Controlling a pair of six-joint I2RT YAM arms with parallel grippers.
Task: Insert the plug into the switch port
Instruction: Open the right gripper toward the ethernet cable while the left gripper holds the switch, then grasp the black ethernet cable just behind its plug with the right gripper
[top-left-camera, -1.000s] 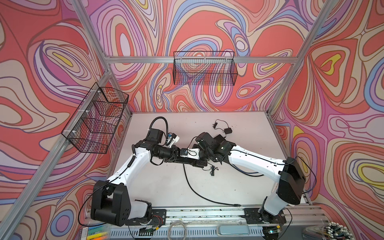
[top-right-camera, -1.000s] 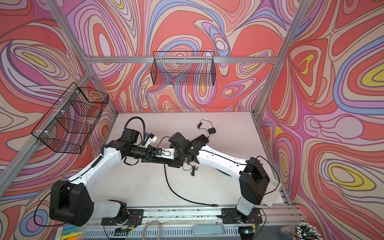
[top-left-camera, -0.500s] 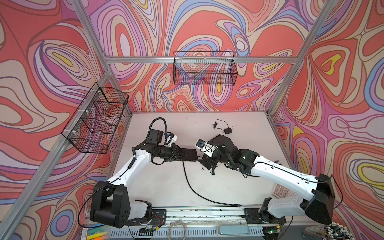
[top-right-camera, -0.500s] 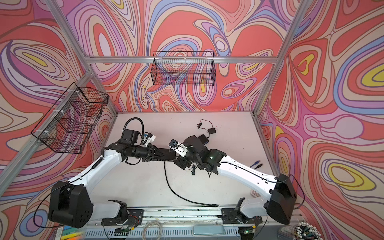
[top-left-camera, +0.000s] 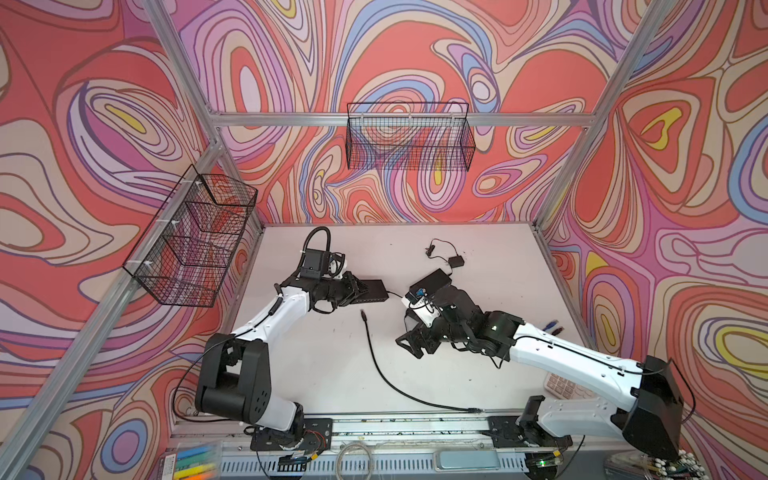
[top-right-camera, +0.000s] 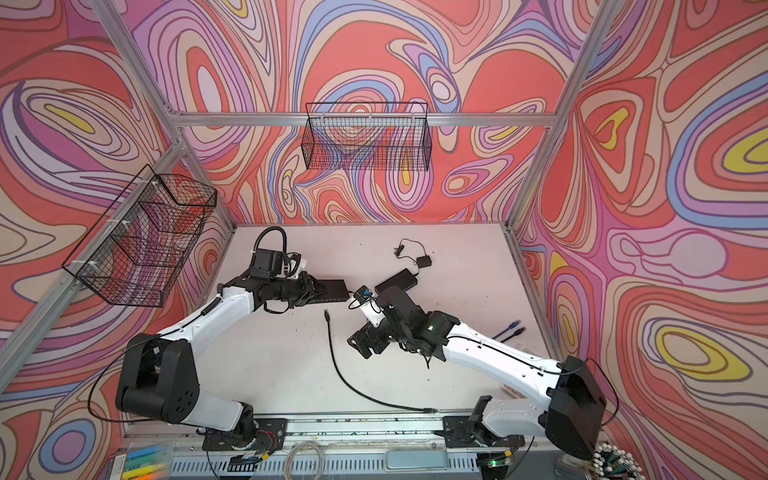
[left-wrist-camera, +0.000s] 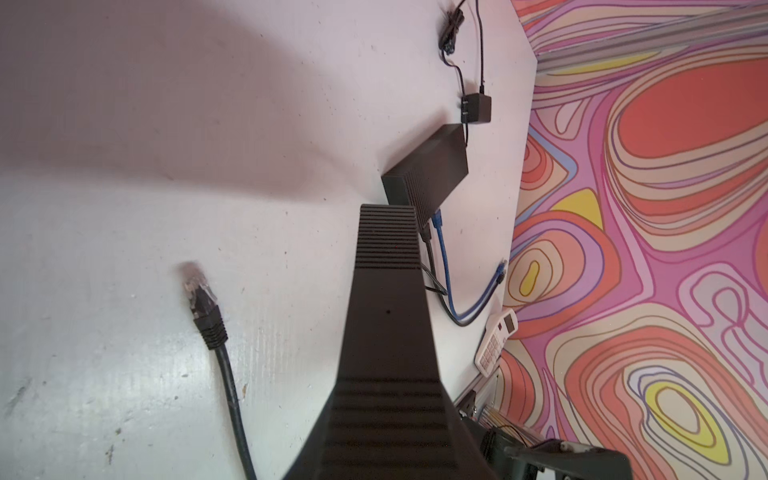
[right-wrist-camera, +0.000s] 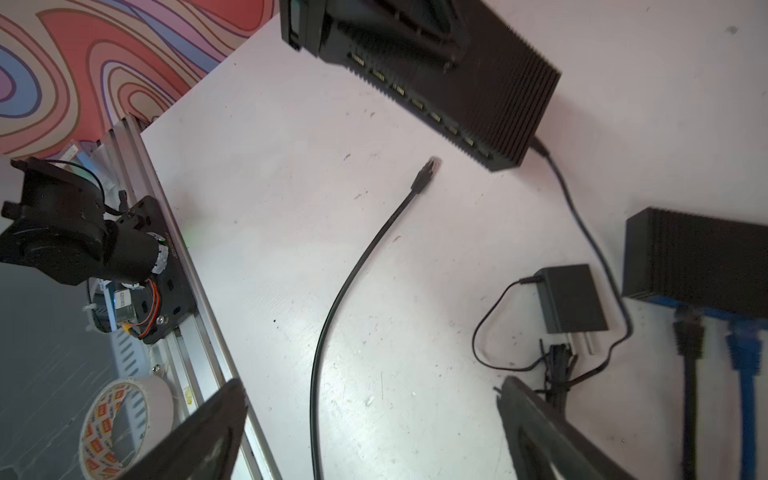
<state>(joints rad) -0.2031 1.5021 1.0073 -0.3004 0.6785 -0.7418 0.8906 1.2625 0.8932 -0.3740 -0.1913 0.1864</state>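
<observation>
My left gripper (top-left-camera: 362, 291) is shut on the near end of the black ribbed switch (top-left-camera: 374, 290), holding it level over the table; the switch (left-wrist-camera: 386, 291) hides the jaws in the left wrist view. A row of ports (right-wrist-camera: 415, 102) runs along its side. The plug (top-left-camera: 363, 312) on the end of a black cable (top-left-camera: 382, 374) lies loose on the table just in front of the switch, touching nothing. It also shows as plug (left-wrist-camera: 199, 291) and plug (right-wrist-camera: 428, 170). My right gripper (top-left-camera: 409, 345) stands wide open and empty, right of the plug.
A second black switch (top-left-camera: 432, 279) with blue and black cables plugged in lies behind my right wrist. A power adapter (top-left-camera: 456, 261) with thin cord sits further back. A calculator (top-left-camera: 559, 384) and blue plugs (top-left-camera: 550, 326) lie near the right wall. Tape roll (right-wrist-camera: 124, 419) sits beyond the front rail.
My right gripper has opened fully and drawn back from the switch, to the right and front. The left gripper has shifted the switch slightly toward the back. The plug lies on the table.
</observation>
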